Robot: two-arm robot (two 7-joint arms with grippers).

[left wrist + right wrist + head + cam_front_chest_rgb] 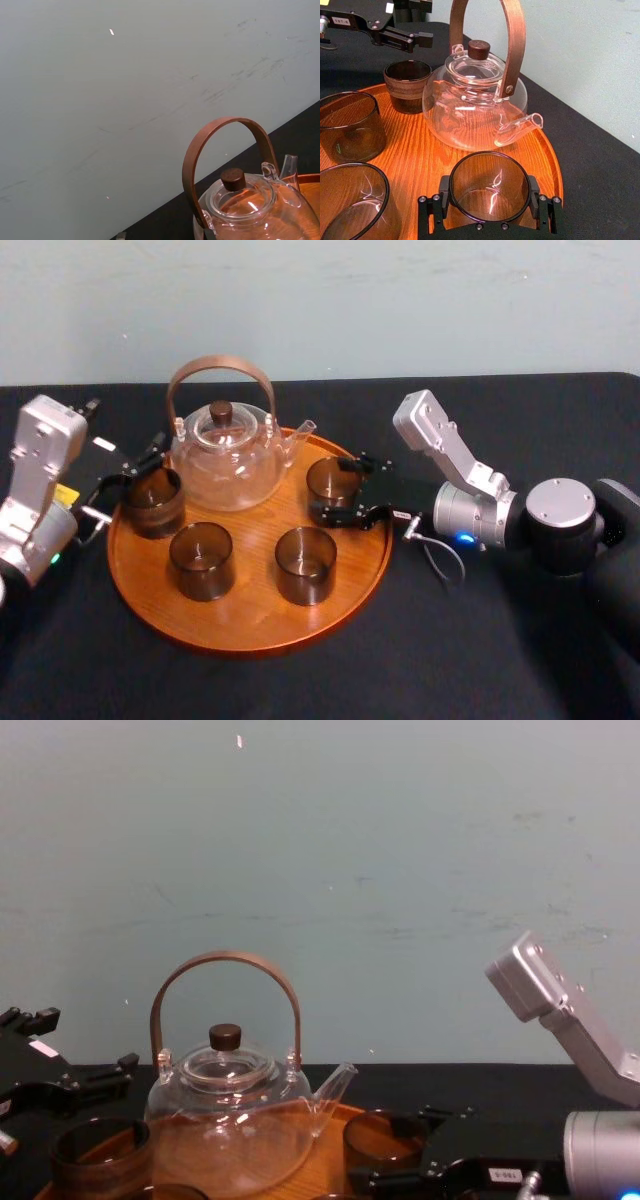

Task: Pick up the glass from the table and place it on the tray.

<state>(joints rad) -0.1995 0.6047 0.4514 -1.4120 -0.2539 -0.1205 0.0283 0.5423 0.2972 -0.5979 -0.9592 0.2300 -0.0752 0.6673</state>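
Your right end effector (338, 488) sits just right of the teapot (225, 460), beside its spout. Its two fingers (443, 192) are closed against opposite sides of the glass (330, 478), so the glass is in its hold. The glass stands upright on the tray (250, 610), near the rim on the spout side. Your left end effector (138, 480) is on the opposite side of the teapot, fingers spread wide and holding nothing, at a second glass (152, 502) on the tray. You can't tell whether it touches that glass. Two more glasses (201, 560) (305, 565) stand on the tray in front of the teapot. The tray rests on the black desk (480, 640).
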